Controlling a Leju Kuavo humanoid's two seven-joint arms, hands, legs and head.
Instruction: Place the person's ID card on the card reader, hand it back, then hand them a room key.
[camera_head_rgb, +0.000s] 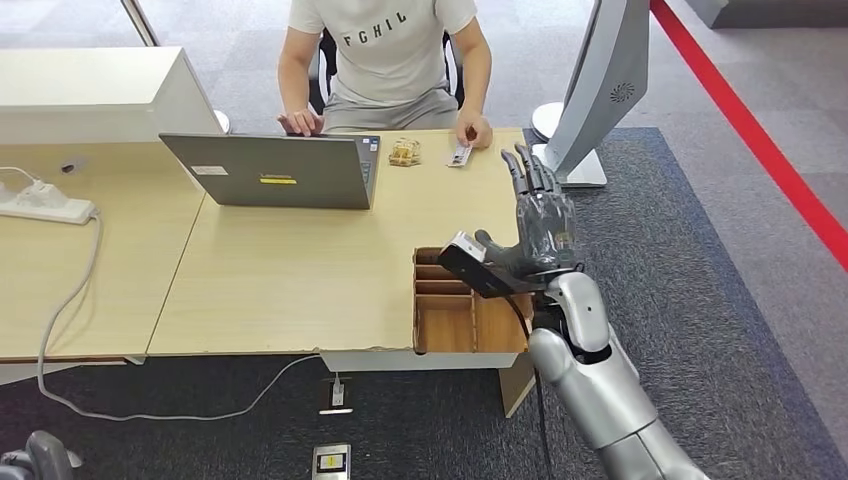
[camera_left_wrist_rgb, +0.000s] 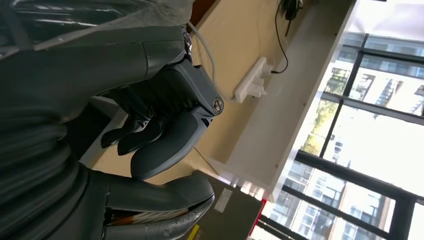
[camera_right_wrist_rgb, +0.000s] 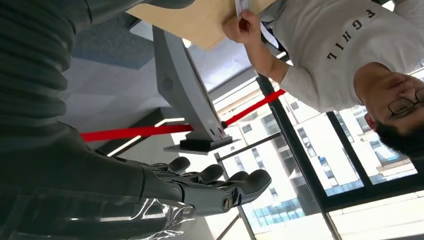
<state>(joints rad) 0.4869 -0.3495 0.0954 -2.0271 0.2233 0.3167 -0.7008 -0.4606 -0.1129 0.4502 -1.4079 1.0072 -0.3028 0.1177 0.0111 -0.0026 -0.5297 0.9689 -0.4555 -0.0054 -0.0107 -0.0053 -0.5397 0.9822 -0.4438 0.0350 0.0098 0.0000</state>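
Left hand (camera_left_wrist_rgb: 150, 145): in the left wrist view its fingers are curled in on nothing, and it hangs low beside the tabletop; it also just shows at the lower left corner of the head frame. Little risk from it as it hangs now.
Power strip (camera_head_rgb: 45, 203): far left of the head frame, with its cable trailing off the tabletop edge. It lies well apart from the working arm, so a snag looks unlikely.
Laptop (camera_head_rgb: 275, 170): upper left of centre, its lid back toward the robot, with the person typing behind it. A wide sweep of the arm could knock it.
Wooden tray (camera_head_rgb: 455, 312): lower centre, set at the near edge of the tabletop (camera_head_rgb: 300, 270), with slotted compartments; whether room keys lie in them I cannot tell. The right forearm hangs just over its right side, so a careless drop could catch the tray wall.
ID card (camera_head_rgb: 460, 154): upper centre, held just above the far part of the tabletop in the person's fingers (camera_head_rgb: 470, 133), not yet handed over. A reach made too early could collide with their hand or knock the card from their fingers.
Right hand (camera_head_rgb: 540, 215): right of centre, raised above the tabletop corner, fingers straight and spread, holding nothing. A thin flat card is hard for it to pick up; slipping is likely.
Grey kiosk stand (camera_head_rgb: 590, 90): upper right, just beside the outstretched fingers; a drift rightward could strike it.
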